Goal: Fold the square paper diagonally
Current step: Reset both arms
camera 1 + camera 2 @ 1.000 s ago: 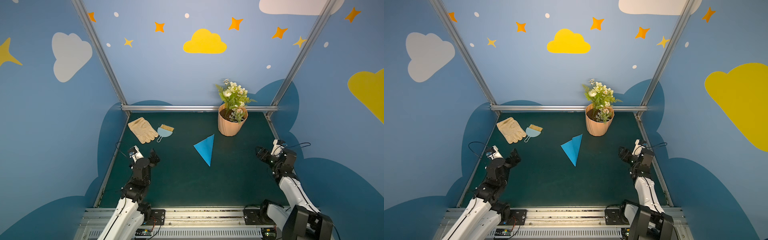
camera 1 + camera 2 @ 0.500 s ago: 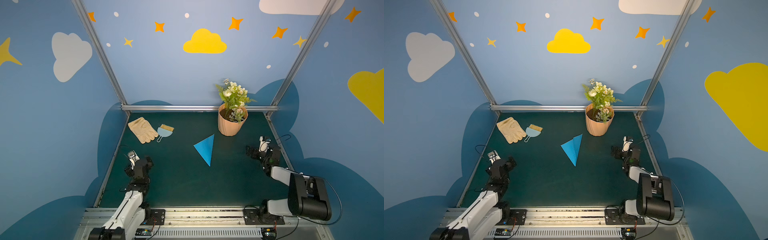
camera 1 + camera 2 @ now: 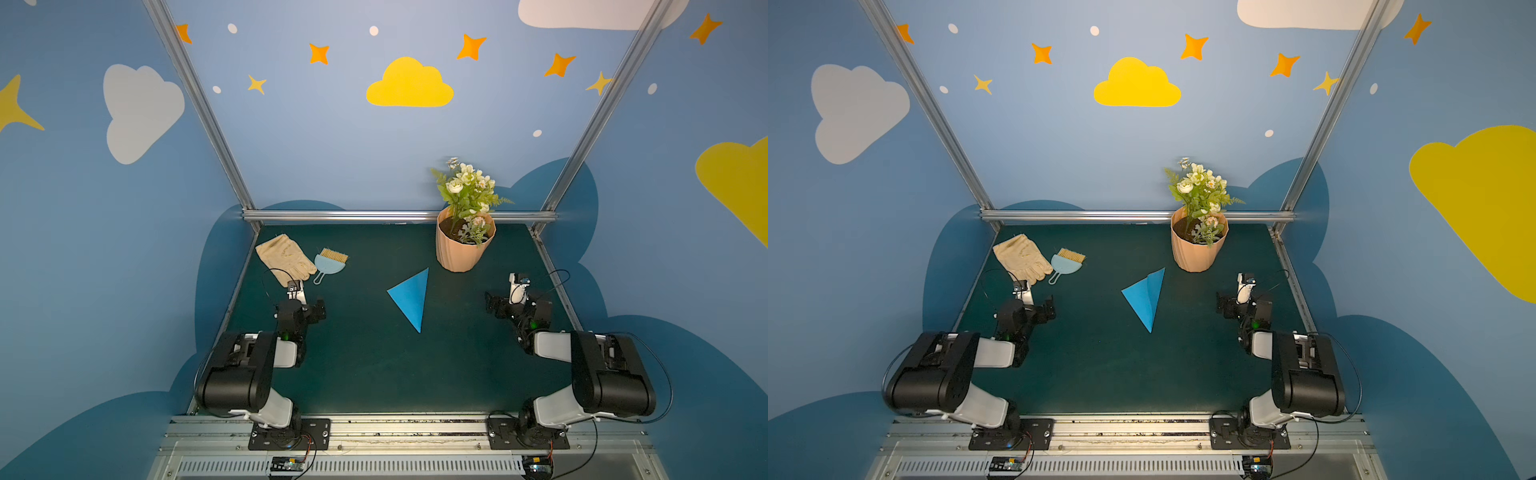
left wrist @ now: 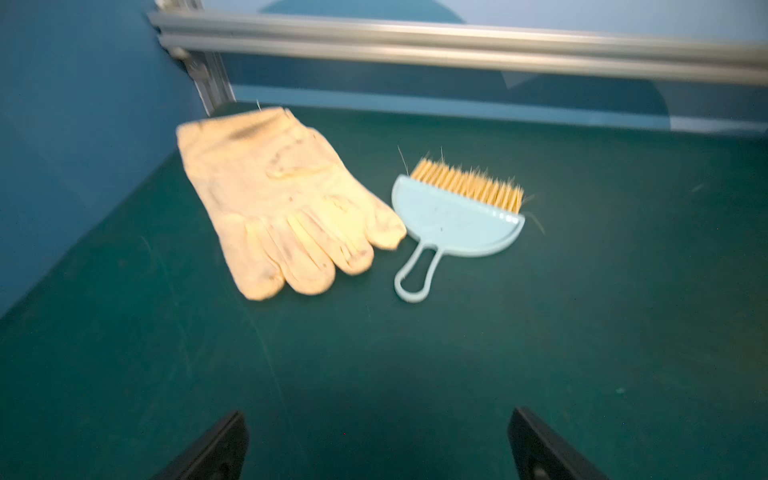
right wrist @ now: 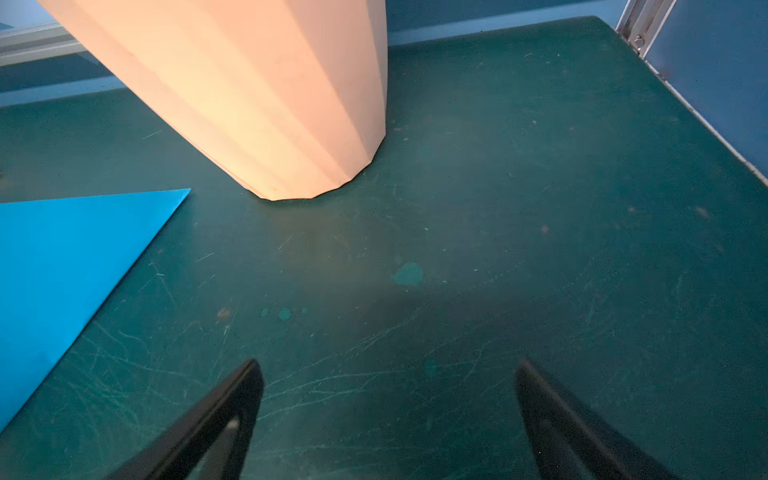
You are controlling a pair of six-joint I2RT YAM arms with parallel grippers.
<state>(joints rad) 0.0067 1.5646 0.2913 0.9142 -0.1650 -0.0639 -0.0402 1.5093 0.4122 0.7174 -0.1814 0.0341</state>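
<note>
The square paper (image 3: 409, 301) lies on the desk (image 3: 365, 374) as a triangle. Left claw (image 4: 378, 411) and right claw (image 5: 387, 363) stand wide, empty.

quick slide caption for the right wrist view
Open right end effector above the green mat, folded blue paper lying near the peach flowerpot.
</note>
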